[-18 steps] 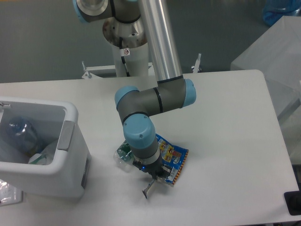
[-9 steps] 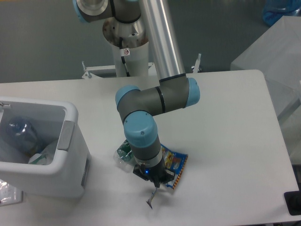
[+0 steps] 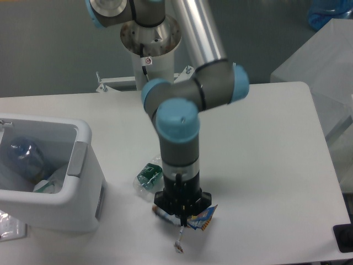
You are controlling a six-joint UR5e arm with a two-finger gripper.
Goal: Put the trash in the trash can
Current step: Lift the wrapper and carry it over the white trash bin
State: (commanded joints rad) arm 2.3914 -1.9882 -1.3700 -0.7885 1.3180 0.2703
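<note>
A grey wall stands behind a broad white table that fills most of the view, with pale draped shapes and a bit of blue at the upper right corner.

The robot arm is the largest thing on the scene: a silver tube slants down from the top, bends at grey joints with light-blue caps, and ends in a wrist pointing slantwise down at the table's front part. Its round base sits on a white post at the table's far edge.

The trash can, a white boxy bin with rounded corners and a grey panel on the side facing the arm, stands at the left edge of the table, well apart from the wrist. Inside it a clear bottle with a dark cap end and some crumpled clear plastic can be seen.

The plastic bottle with the green label lies on its side on the table between the bin and the arm, just left of the wrist and close to it.

The snack bag, blue with yellow and red print, is directly under the wrist; its left and right ends show past the black tool body, and it looks bunched up and tilted.

The gripper is raised well above the table with the bag, its fingers pinching the foil under the black body. A thin silvery strip hangs just below it.
</note>
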